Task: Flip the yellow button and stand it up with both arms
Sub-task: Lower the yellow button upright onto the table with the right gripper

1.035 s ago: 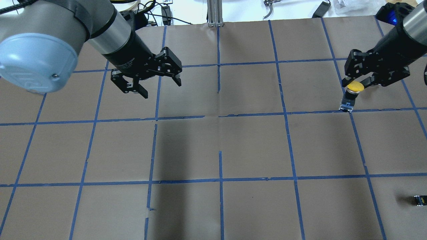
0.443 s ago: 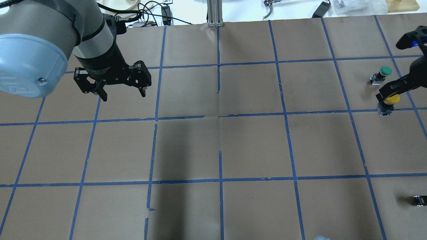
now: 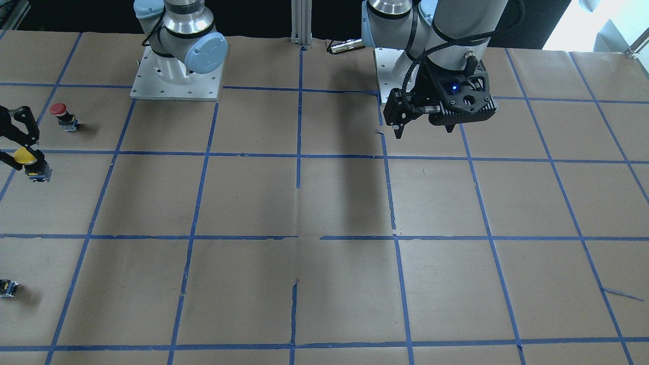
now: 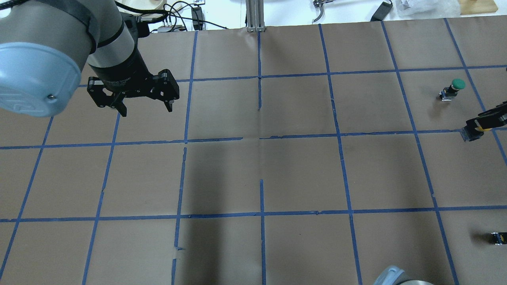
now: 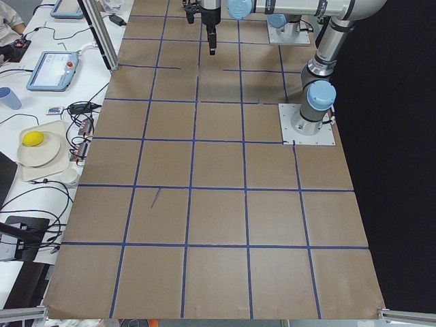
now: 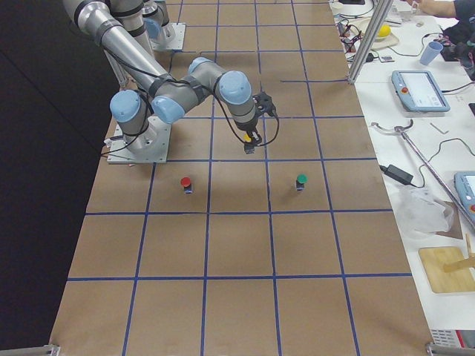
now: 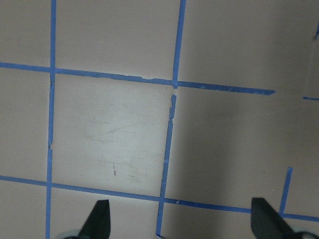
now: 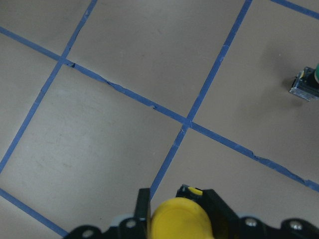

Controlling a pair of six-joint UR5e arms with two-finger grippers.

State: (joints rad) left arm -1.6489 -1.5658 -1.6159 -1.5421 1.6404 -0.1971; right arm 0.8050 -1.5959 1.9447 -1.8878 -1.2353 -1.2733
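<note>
My right gripper [image 4: 484,120] is shut on the yellow button [image 4: 479,127] at the table's far right edge. It grips the yellow cap, and the black and grey body [image 4: 469,135] hangs below, tilted. In the front view the right gripper [image 3: 20,151] holds the button [image 3: 23,157] at the left edge. In the right wrist view the cap [image 8: 179,221] sits between the fingers. The body is clear of the table. My left gripper [image 4: 144,107] is open and empty over the far left; it also shows in the front view [image 3: 423,131] and the left wrist view [image 7: 182,221].
A green-capped button [image 4: 458,84] stands just beyond my right gripper. A red-capped button [image 3: 60,109] stands nearer the robot. Its black-and-yellow body shows at the right edge of the top view. The table [image 4: 261,174] is brown paper with a blue tape grid.
My right gripper has carried the yellow button rightward to the table's edge, uncovering the green button. My left gripper has moved left and turned, still open.
</note>
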